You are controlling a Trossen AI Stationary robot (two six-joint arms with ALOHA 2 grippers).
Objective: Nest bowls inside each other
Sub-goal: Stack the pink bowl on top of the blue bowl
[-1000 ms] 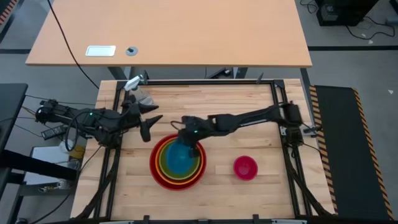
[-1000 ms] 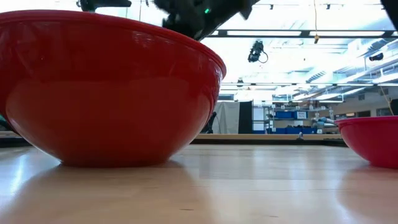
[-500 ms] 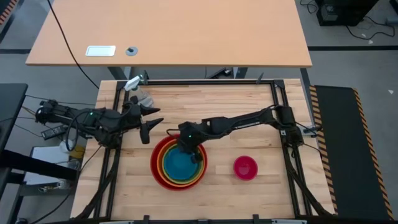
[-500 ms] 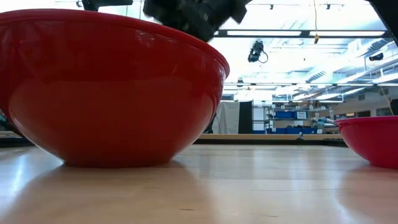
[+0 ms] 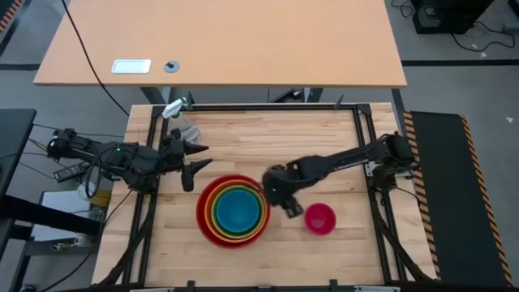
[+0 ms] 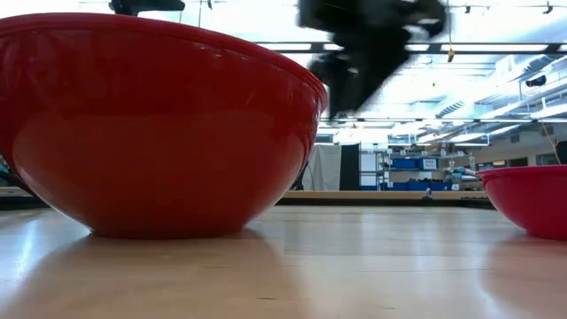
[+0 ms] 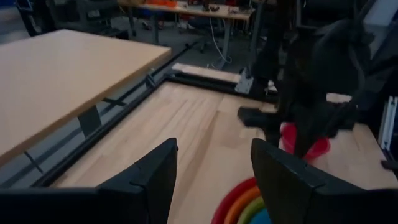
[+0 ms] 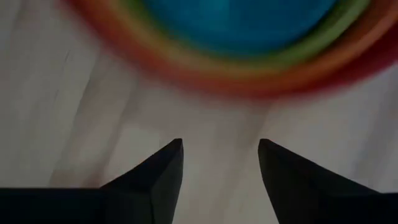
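Four bowls sit nested near the table's front: red [image 5: 204, 225] outermost, then orange [image 5: 212, 212], green [image 5: 219, 199], and blue [image 5: 238, 211] innermost. The pink bowl [image 5: 319, 219] stands alone on the table to their right. My right gripper [image 5: 287, 204] hangs open over bare wood between the stack and the pink bowl, its fingers [image 8: 169, 163] pointing steeply down with nothing between them. My left gripper [image 5: 193, 162] waits open beyond the stack's far left rim, above the table. In the low view the red bowl [image 6: 159, 133] fills the left and the pink bowl [image 6: 532, 199] shows at the right.
A clear spray bottle with a white trigger [image 5: 177, 113] lies at the table's far left corner. A black frame rail [image 5: 268, 106] runs along the far edge and down both sides. Bare wood lies beyond the bowls and at the front right.
My right gripper has come away from the blue bowl's far rim and swung toward the table's right edge, tipping steeply downward, and now hangs beside the pink bowl. The blue bowl has settled level inside the green one. The red stack has stayed in place.
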